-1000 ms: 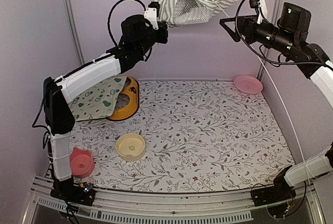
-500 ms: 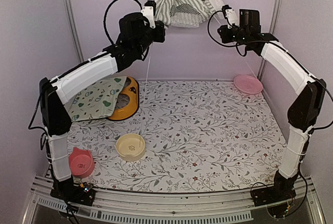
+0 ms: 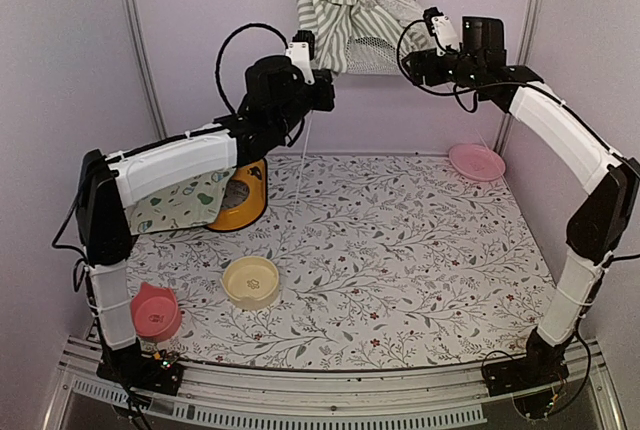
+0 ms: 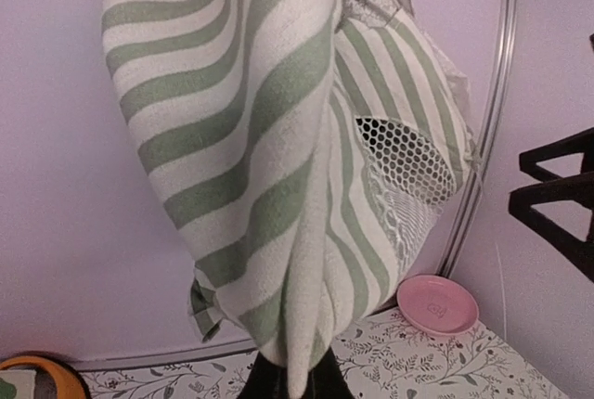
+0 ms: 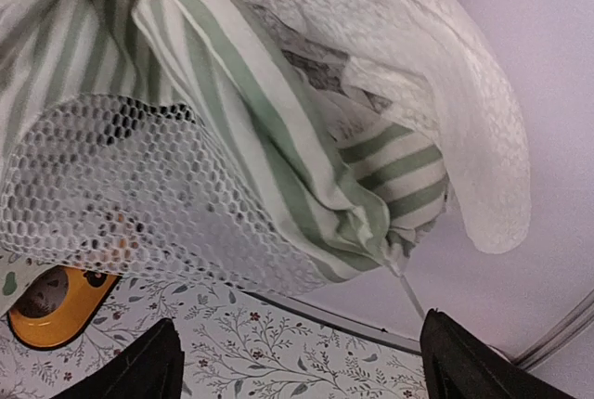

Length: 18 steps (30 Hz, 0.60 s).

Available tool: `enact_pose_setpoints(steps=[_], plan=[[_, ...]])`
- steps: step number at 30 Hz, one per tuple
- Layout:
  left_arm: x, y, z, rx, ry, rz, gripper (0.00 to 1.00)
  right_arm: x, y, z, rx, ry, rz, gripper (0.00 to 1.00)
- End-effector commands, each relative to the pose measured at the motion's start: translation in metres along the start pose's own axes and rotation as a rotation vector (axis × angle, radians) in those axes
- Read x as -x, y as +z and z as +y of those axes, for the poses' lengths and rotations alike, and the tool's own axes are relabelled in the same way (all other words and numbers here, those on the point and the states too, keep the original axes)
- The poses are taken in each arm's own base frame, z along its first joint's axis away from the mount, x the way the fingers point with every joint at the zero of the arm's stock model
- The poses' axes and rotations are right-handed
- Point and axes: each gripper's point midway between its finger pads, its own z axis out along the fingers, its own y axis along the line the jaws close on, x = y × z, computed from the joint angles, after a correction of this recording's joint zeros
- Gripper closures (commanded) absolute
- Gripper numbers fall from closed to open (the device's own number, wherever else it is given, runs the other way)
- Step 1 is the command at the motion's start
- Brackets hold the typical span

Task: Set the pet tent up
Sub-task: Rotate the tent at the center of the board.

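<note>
Left gripper (image 4: 290,386) pinching pet tent (image 4: 241,139), bunched, striped

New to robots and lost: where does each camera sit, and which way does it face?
Top external: above and behind, looking down at the table; left arm, right arm show; pet tent high between them.
Left wrist: on the left arm, facing the tent; left hand pinches fabric.
Right wrist: on the right arm, facing the tent's mesh; right hand's fingers open at bottom corners.
All share the tent.
</note>
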Motion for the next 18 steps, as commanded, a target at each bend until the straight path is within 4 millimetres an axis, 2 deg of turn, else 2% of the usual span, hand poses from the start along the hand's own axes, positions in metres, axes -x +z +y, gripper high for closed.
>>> enact_pose_setpoints(steps=[1,5,9,13,18], plan=[[0.048,-0.021,0.001,0.0,-0.1,-0.17,1.0,0.038,-0.053,0.035,0.127,0.047,-0.096,0.06],[0.041,-0.028,0.001,-0.002,-0.102,-0.178,1.0,0.04,-0.083,0.041,0.178,0.128,-0.106,0.02],[0.033,-0.03,0.0,-0.014,-0.097,-0.174,1.0,0.037,-0.096,0.06,0.273,0.241,-0.102,0.03],[0.027,-0.034,-0.008,-0.055,-0.088,-0.178,1.0,0.028,-0.089,0.085,0.37,0.344,-0.085,0.08],[0.02,-0.04,-0.022,-0.097,-0.059,-0.175,1.0,0.022,-0.07,0.112,0.425,0.428,-0.081,0.16]])
